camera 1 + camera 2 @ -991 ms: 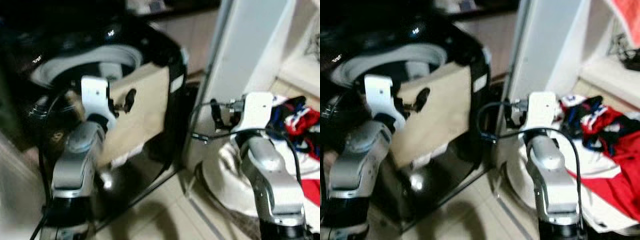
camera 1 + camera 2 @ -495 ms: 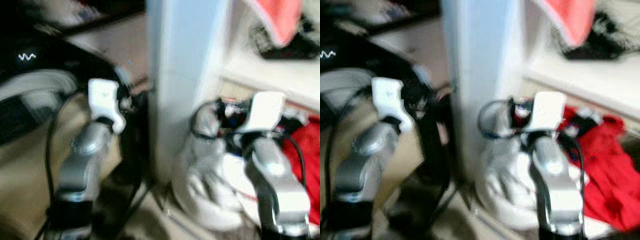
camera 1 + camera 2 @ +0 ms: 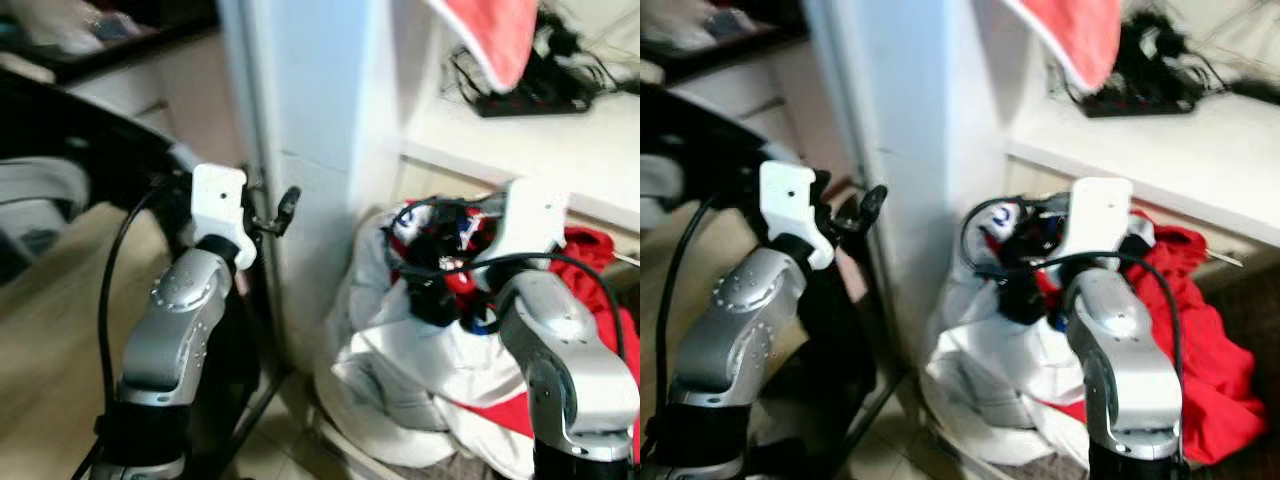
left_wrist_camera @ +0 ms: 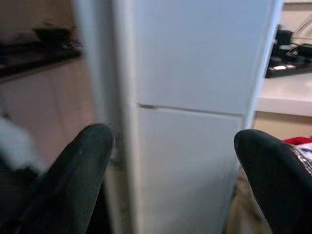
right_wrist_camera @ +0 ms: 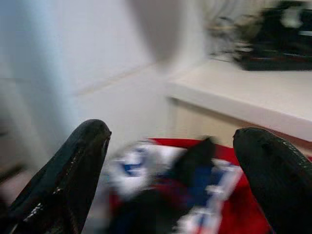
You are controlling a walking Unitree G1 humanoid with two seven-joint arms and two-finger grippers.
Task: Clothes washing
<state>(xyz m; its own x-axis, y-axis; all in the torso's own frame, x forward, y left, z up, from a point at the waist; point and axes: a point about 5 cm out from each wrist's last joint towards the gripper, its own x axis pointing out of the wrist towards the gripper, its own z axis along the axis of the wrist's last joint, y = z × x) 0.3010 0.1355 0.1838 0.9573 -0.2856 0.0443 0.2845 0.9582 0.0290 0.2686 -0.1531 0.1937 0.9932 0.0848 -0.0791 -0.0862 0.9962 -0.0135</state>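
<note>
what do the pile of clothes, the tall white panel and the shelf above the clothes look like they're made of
Pile of clothes: soft fabric, white, red and dark pieces, judging by the folds and creases; the white part may be a thin glossy bag.
White panel: smooth painted board or laminate, probably; flat, with a straight seam across it.
Shelf: looks like matte white laminate or painted wood, with a straight square edge.

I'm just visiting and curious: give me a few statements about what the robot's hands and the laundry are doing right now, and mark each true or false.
1. Both grippers are open. True: the left gripper and right gripper each show spread fingers with nothing between them.
2. The right gripper holds a red garment. False: it is above the pile of clothes, holding nothing.
3. The left gripper faces a white cabinet panel. True.
4. The clothes pile is all white. False: it is white, red, blue and black.
5. A pink cloth hangs above the white shelf. True.
</note>
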